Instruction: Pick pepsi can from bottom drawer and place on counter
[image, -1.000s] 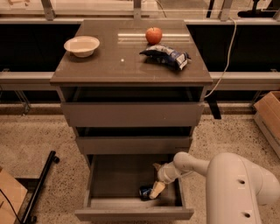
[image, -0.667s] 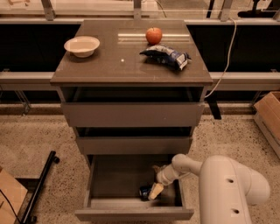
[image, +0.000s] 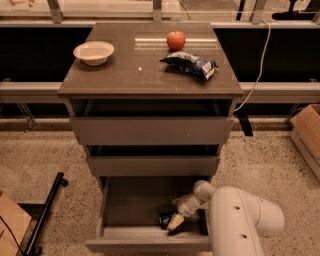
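Observation:
The pepsi can (image: 164, 219) is a small dark blue can lying in the open bottom drawer (image: 125, 207), near its front right. My gripper (image: 175, 220) reaches down into that drawer from the right, right beside the can and touching or nearly touching it. My white arm (image: 240, 220) covers the drawer's right corner. The counter (image: 130, 70) is the glossy grey-brown top of the cabinet, above the two shallower drawers.
On the counter stand a white bowl (image: 93, 52) at the left, a red apple (image: 176, 40) at the back and a blue-and-white snack bag (image: 192, 63) at the right. A cardboard box (image: 307, 132) sits on the floor at the right, a black bar (image: 45, 212) at the left.
The arm's white body has shifted left, closer to the drawer. The gripper stays beside the can in the bottom drawer; the can has not moved.

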